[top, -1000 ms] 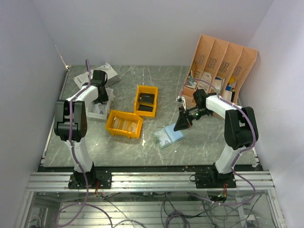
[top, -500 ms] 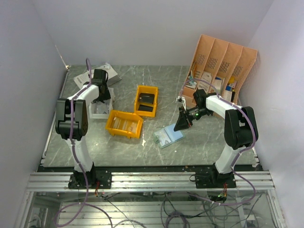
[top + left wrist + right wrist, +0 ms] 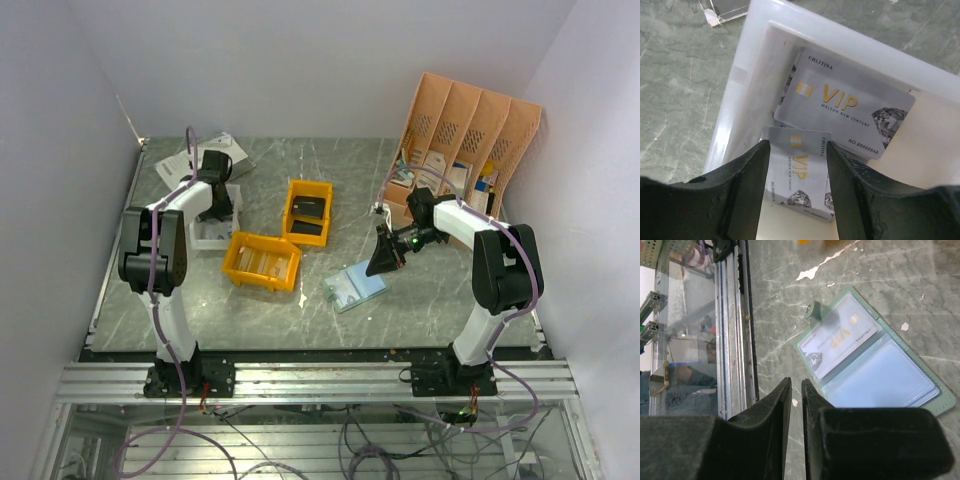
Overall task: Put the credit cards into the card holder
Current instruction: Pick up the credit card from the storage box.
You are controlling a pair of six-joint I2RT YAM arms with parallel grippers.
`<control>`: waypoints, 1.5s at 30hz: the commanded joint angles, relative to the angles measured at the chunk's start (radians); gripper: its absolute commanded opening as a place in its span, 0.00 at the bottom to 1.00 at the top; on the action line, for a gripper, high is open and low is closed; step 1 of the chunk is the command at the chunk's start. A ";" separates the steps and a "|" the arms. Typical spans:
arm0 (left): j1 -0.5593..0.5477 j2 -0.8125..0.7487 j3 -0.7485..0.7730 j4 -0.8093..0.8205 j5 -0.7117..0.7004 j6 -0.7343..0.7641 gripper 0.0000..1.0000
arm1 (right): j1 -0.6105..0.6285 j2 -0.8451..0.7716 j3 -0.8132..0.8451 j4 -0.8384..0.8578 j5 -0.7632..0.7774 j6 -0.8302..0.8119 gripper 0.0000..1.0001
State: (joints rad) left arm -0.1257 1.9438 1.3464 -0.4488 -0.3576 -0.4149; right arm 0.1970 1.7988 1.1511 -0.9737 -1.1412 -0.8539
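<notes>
The card holder [image 3: 355,287] lies open on the table with its light blue inside up. One VIP card [image 3: 840,340] sits in its clear pocket [image 3: 880,365]. My right gripper [image 3: 796,381] hovers at the holder's edge, shut with only a thin slit and nothing in it; in the top view it [image 3: 383,262] is over the holder's back edge. My left gripper [image 3: 797,147] reaches into a white tray [image 3: 755,60] and is part open around the long edges of a silver credit card [image 3: 800,170]. A second credit card [image 3: 850,107] lies flat behind it.
Two yellow bins [image 3: 262,260] [image 3: 308,211] stand between the arms. The white tray [image 3: 205,235] is at the left, with papers [image 3: 215,150] behind it. A tall peach desk organiser [image 3: 465,140] fills the back right corner.
The left wrist has moved slightly down over the white tray. The right arm and the card holder have not moved.
</notes>
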 commanded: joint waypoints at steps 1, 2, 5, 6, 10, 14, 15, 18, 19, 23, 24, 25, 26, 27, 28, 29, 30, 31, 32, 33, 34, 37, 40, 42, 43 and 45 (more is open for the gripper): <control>-0.031 0.020 -0.009 -0.040 -0.027 -0.020 0.62 | -0.008 0.007 0.019 -0.010 -0.023 -0.018 0.15; -0.035 0.019 -0.010 -0.041 -0.028 -0.022 0.63 | -0.008 0.008 0.020 -0.010 -0.023 -0.019 0.15; -0.040 0.003 -0.020 -0.036 -0.017 -0.029 0.65 | -0.007 0.009 0.021 -0.014 -0.024 -0.021 0.15; -0.040 -0.003 -0.026 -0.033 -0.011 -0.034 0.65 | -0.008 0.010 0.024 -0.015 -0.025 -0.023 0.15; -0.040 -0.026 -0.049 -0.016 0.005 -0.055 0.59 | -0.007 0.014 0.025 -0.023 -0.028 -0.030 0.15; -0.040 -0.026 -0.052 -0.016 -0.001 -0.061 0.53 | -0.007 0.015 0.028 -0.031 -0.032 -0.039 0.15; -0.040 -0.024 -0.051 -0.019 -0.002 -0.061 0.53 | -0.008 0.016 0.027 -0.031 -0.031 -0.039 0.15; -0.040 -0.032 -0.060 -0.012 -0.001 -0.062 0.55 | -0.008 0.017 0.027 -0.034 -0.032 -0.040 0.15; -0.040 -0.036 -0.064 -0.007 0.004 -0.058 0.56 | -0.008 0.018 0.027 -0.034 -0.032 -0.042 0.15; -0.040 -0.063 -0.063 -0.003 0.019 -0.054 0.59 | -0.008 0.022 0.028 -0.034 -0.033 -0.041 0.15; -0.040 -0.068 -0.060 -0.008 0.020 -0.051 0.60 | -0.008 0.023 0.029 -0.034 -0.032 -0.041 0.15; -0.041 -0.074 -0.059 -0.011 0.020 -0.047 0.62 | -0.008 0.023 0.029 -0.035 -0.033 -0.043 0.15; -0.040 -0.080 -0.059 -0.015 0.018 -0.043 0.62 | -0.007 0.023 0.029 -0.036 -0.034 -0.043 0.15; -0.040 -0.083 -0.058 -0.019 0.016 -0.037 0.63 | -0.008 0.023 0.029 -0.036 -0.034 -0.042 0.15; -0.040 -0.086 -0.059 -0.022 0.016 -0.028 0.63 | -0.007 0.023 0.029 -0.036 -0.033 -0.042 0.15; -0.041 -0.089 -0.063 -0.020 0.016 -0.018 0.64 | -0.007 0.022 0.030 -0.035 -0.033 -0.042 0.15; -0.041 -0.089 -0.067 -0.018 0.024 -0.008 0.64 | -0.007 0.021 0.029 -0.035 -0.034 -0.041 0.15; -0.041 -0.086 -0.073 -0.010 0.032 0.003 0.64 | -0.007 0.021 0.027 -0.034 -0.033 -0.042 0.15; -0.041 -0.082 -0.078 -0.006 0.045 0.016 0.64 | -0.008 0.022 0.027 -0.033 -0.033 -0.041 0.15; -0.042 -0.074 -0.080 -0.003 0.059 0.027 0.64 | -0.008 0.022 0.027 -0.034 -0.034 -0.041 0.15; -0.041 -0.066 -0.082 -0.003 0.065 0.034 0.63 | -0.008 0.023 0.028 -0.034 -0.033 -0.041 0.15; -0.042 -0.041 -0.081 -0.010 0.074 0.050 0.60 | -0.008 0.024 0.029 -0.035 -0.033 -0.041 0.15; -0.042 -0.027 -0.085 -0.011 0.064 0.057 0.56 | -0.008 0.025 0.027 -0.034 -0.033 -0.040 0.15; -0.042 -0.020 -0.085 -0.010 0.055 0.062 0.55 | -0.007 0.026 0.028 -0.035 -0.035 -0.040 0.15; -0.042 -0.016 -0.085 -0.009 0.052 0.065 0.53 | -0.007 0.027 0.029 -0.036 -0.035 -0.042 0.15; -0.042 -0.002 -0.080 -0.009 0.046 0.071 0.51 | -0.007 0.028 0.030 -0.038 -0.037 -0.044 0.15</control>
State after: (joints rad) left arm -0.1612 1.9118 1.2720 -0.4587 -0.3134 -0.3702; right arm 0.1963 1.8149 1.1595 -0.9977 -1.1572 -0.8772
